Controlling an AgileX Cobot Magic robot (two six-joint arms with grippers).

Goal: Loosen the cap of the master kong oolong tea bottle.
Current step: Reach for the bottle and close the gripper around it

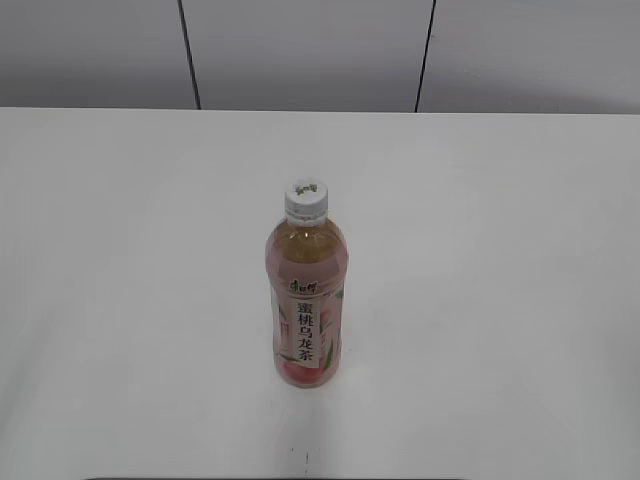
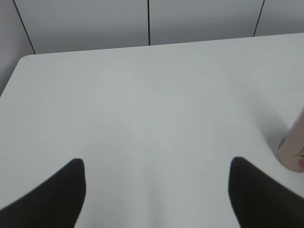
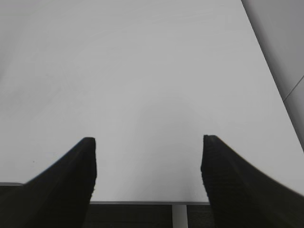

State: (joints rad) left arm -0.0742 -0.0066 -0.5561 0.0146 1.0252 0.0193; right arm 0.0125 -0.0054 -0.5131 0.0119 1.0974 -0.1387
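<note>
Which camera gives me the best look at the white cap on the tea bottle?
The exterior view: the cap shows whole, seated on the upright bottle, top mark visible. The left wrist view catches only the bottle's base at its right edge, no cap. The right wrist view shows neither, only table.

"蜜桃乌龙茶" on bottle (image 1: 306, 300) label strip

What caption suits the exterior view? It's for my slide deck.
Capped master kong oolong tea bottle stands upright on the white table, no claw near it.
</note>
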